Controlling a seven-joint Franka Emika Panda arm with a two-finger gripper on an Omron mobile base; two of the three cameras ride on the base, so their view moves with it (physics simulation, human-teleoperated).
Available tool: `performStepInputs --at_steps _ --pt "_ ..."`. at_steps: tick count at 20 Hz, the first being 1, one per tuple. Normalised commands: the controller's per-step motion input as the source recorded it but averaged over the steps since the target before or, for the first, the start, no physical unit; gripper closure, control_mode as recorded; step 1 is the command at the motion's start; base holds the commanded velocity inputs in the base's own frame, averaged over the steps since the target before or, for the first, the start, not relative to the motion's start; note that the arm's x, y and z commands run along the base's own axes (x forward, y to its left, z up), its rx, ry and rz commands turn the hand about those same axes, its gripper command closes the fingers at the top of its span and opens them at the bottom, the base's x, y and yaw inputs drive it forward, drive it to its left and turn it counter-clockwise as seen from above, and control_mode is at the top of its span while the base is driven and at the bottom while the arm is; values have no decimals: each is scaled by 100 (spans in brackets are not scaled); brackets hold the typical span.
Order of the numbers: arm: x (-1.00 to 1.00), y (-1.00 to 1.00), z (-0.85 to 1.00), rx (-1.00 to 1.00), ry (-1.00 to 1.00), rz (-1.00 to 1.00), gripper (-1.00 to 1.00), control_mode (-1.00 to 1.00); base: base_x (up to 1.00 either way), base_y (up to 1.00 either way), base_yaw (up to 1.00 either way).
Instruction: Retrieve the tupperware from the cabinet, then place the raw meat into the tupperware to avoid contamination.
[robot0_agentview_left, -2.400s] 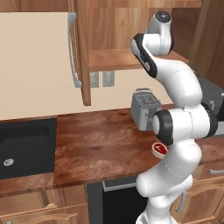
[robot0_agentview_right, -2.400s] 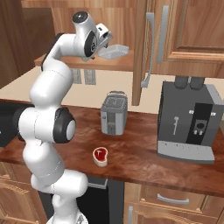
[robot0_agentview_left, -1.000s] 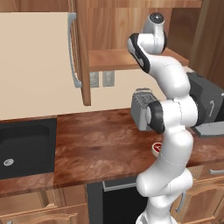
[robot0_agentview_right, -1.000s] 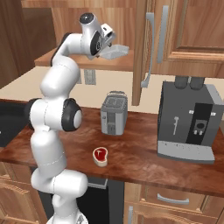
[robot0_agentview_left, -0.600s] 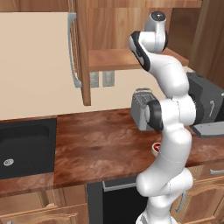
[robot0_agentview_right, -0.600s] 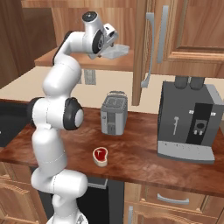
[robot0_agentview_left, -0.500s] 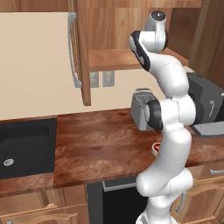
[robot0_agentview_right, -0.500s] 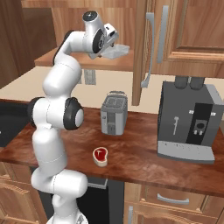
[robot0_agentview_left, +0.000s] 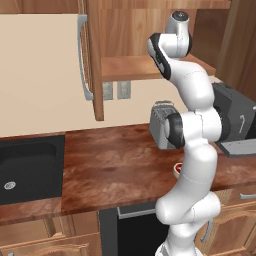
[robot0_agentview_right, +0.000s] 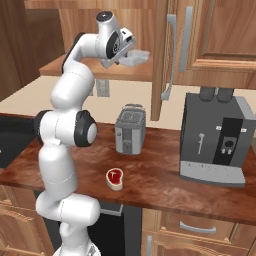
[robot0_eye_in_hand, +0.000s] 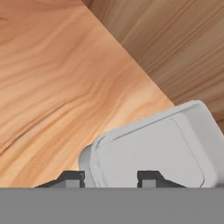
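Note:
The cabinet (robot0_agentview_left: 93, 60) stands open, and my arm reaches up onto its wooden shelf (robot0_eye_in_hand: 52, 87). On that shelf lies the pale grey tupperware (robot0_eye_in_hand: 148, 153), seen from the right as a shallow box (robot0_agentview_right: 136, 57) just beyond my hand. My gripper (robot0_eye_in_hand: 110, 177) has closed partway onto the container's near wall, one fingertip outside it and one over its inside. From the right base view the gripper (robot0_agentview_right: 130, 51) sits at the tupperware's left edge. The raw meat (robot0_agentview_right: 114, 177), red with a pale rim, lies on the counter in front of the toaster and peeks out behind my arm (robot0_agentview_left: 178, 169).
A silver-grey toaster (robot0_agentview_right: 130, 130) stands on the brown counter (robot0_agentview_left: 115, 165) below the shelf. A black coffee machine (robot0_agentview_right: 220, 142) is at the right, a dark sink (robot0_agentview_left: 25, 167) at the left. The open cabinet door (robot0_agentview_right: 160, 55) hangs beside my hand.
The arm's elbow has swung round and the hand has edged a little further toward the tupperware. The meat lies where it was, but the tupperware has shifted a little to the right and tilted.

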Motion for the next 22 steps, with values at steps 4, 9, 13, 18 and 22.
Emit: performStepInputs --at_steps 4,9,13,18,22 --pt "0 0 -3 0 2 0 100 -100 0 0 0" --pt "0 0 0 0 0 0 100 -100 0 0 0" --pt "0 0 0 0 0 0 100 -100 0 0 0" --pt "-8 0 0 0 0 0 100 -100 0 0 0" --pt "-20 0 5 0 2 0 100 -100 0 0 0"
